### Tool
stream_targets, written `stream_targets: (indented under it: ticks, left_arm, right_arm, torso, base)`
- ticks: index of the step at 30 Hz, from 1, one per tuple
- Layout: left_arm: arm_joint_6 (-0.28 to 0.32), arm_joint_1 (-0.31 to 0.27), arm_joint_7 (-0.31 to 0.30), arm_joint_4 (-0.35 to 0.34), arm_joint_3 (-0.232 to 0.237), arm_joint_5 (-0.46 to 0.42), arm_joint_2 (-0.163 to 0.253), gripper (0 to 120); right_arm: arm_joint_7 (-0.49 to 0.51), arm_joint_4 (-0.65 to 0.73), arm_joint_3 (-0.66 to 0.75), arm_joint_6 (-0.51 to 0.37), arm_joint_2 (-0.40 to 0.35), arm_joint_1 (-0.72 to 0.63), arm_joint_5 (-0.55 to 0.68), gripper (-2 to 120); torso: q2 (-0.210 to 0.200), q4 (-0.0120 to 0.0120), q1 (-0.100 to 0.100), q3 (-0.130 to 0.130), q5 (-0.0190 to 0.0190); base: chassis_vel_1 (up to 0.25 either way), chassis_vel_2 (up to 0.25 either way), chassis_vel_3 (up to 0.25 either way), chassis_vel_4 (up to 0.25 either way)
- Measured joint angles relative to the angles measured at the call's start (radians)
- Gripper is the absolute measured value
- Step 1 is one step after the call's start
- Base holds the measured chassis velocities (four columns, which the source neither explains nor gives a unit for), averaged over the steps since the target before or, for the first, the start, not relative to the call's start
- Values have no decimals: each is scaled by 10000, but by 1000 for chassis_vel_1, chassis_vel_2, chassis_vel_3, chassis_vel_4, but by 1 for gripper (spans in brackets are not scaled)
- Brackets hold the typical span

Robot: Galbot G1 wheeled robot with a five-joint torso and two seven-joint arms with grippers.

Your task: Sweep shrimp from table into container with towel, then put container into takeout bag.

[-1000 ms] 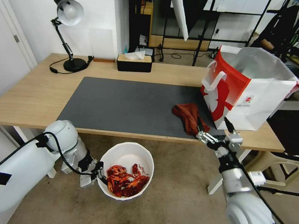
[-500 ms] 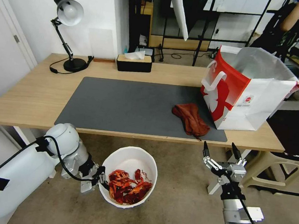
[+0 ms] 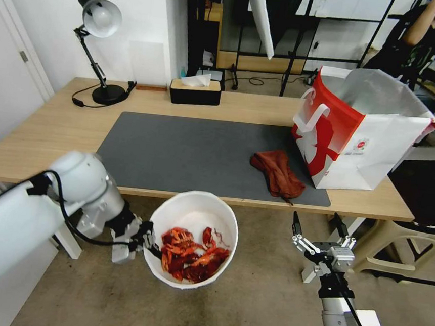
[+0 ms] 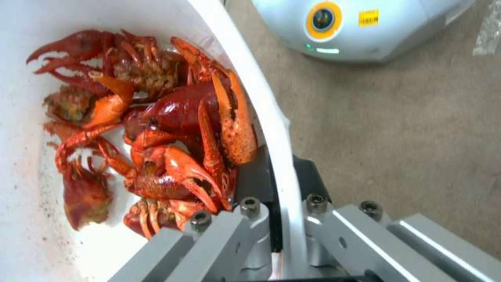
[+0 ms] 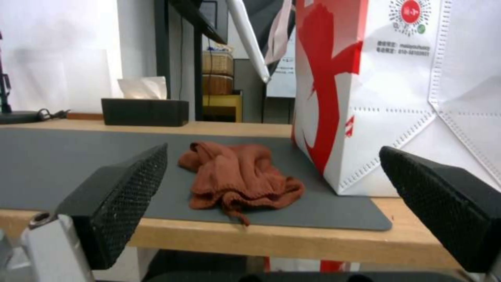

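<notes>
Left end effector [image 3: 149,240] grips container [image 3: 197,201] rim; shrimp [image 3: 192,254] inside.

The head camera is looking down from high over the table [image 3: 52,133]. The left wrist camera is pressing close against the bowl [image 4: 271,117] rim. The right wrist camera is facing level across the table edge, sharing the towel [image 5: 235,176] and bag [image 5: 407,98] with the head view.

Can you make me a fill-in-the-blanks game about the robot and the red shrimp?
1. The shrimp are piled inside the white ____.
2. The left gripper has its jaws shut on the container's ____.
3. The rust-brown towel lies on the dark grey mat, next to the takeout ____.
4. The right gripper waits in front of the table edge with its jaws ____.

Missing words: container; rim; bag; open
</notes>
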Motion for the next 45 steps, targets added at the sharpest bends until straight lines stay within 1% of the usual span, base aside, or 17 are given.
stream_targets:
  ticks: [2, 8, 11, 12, 15, 20, 23, 25, 32, 33, 36, 38, 39, 40, 41, 43, 45]
  left_arm:
    - [186, -200, -1, -123, 24, -507, 372, 0]
    - [338, -1032, -3, 37, 258, -990, 553, 0]
    - [359, -2049, -5, 508, 739, -1163, 328, 0]
    - [359, -2049, -5, 508, 739, -1163, 328, 0]
    - [360, -3369, -11, 1197, 1365, -1346, -26, 0]
    - [360, -4473, -14, 1826, 1990, -1403, -442, 0]
    - [412, -5480, -14, 2465, 2800, -1422, -1057, 0]
    - [426, -5659, -16, 2612, 2965, -1430, -1215, 0]
    - [379, -7151, -17, 4068, 4380, -1429, -2573, 0]
    - [379, -7151, -17, 4068, 4380, -1429, -2573, 0]
    - [295, -7909, -16, 4987, 4745, -1427, -3345, 0]
    - [295, -7909, -16, 4987, 4745, -1427, -3345, 0]
    - [264, -8222, -17, 5401, 4838, -1414, -3735, 0]
    - [184, -8816, -21, 6455, 4958, -1379, -4874, 0]
    - [184, -8816, -21, 6455, 4958, -1379, -4874, 0]
    - [167, -9079, -46, 7132, 4959, -1328, -5620, 0]
    - [164, -9161, -57, 7388, 4947, -1295, -5895, 0]
  right_arm:
    - [-11, -4, -54, -19, -26, 78, -12, 100]
    - [-27, -4, -124, -50, 15, 76, -67, 100]
    - [-44, -7, -163, -59, 60, 75, -100, 100]
    - [-44, -7, -163, -59, 60, 75, -100, 100]
    - [-58, -6, -202, -86, 87, 102, -140, 100]
    - [-65, -30, -239, -94, 64, 125, -173, 100]
    - [-67, -94, -259, -97, 58, 174, -185, 100]
    - [-67, -107, -263, -100, 59, 189, -184, 100]
    - [-55, -209, -307, -116, 22, 302, -163, 100]
    - [-55, -209, -307, -116, 22, 302, -163, 100]
    - [-36, -234, -293, -117, -11, 346, -108, 100]
    - [-36, -234, -293, -117, -11, 346, -108, 100]
    - [-32, -247, -277, -116, -23, 360, -86, 100]
    - [-29, -284, -235, -102, -42, 348, -36, 100]
    - [-29, -284, -235, -102, -42, 348, -36, 100]
    - [-29, -320, -250, -96, -62, 386, -21, 100]
    - [-29, -330, -265, -96, -69, 409, -18, 100]
  torso:
    - [0, 8, 0, 0, 3]
    - [0, 3, 0, 0, 2]
    - [0, 3, 0, 1, -7]
    - [0, 3, 0, 1, -7]
    - [1, 0, 0, 1, 7]
    - [1, 2, 3, 1, 7]
    - [1, 2, 2, 1, 5]
    - [2, 2, 3, 1, 8]
    - [1, 2, 3, 1, 3]
    - [1, 2, 3, 1, 3]
    - [1, 2, 3, 1, 2]
    - [1, 2, 3, 1, 2]
    - [1, 5, 2, 0, 5]
    - [1, -2, 3, 1, 5]
    - [1, -2, 3, 1, 5]
    - [1, -2, 3, 1, 7]
    - [1, 0, 3, 1, 4]
  base:
    - [0, 0, 0, 0]
    - [0, 0, 0, 0]
    - [0, 0, 0, 0]
    - [0, 0, 0, 0]
    - [0, 0, 0, 0]
    - [0, 0, 0, 0]
    - [0, 0, 0, 0]
    - [0, 0, 0, 0]
    - [0, 0, 0, 0]
    - [0, 0, 0, 0]
    - [0, 0, 0, 0]
    - [0, 0, 0, 0]
    - [0, 0, 0, 0]
    - [0, 0, 0, 0]
    - [0, 0, 0, 0]
    - [0, 0, 0, 0]
    - [0, 0, 0, 0]
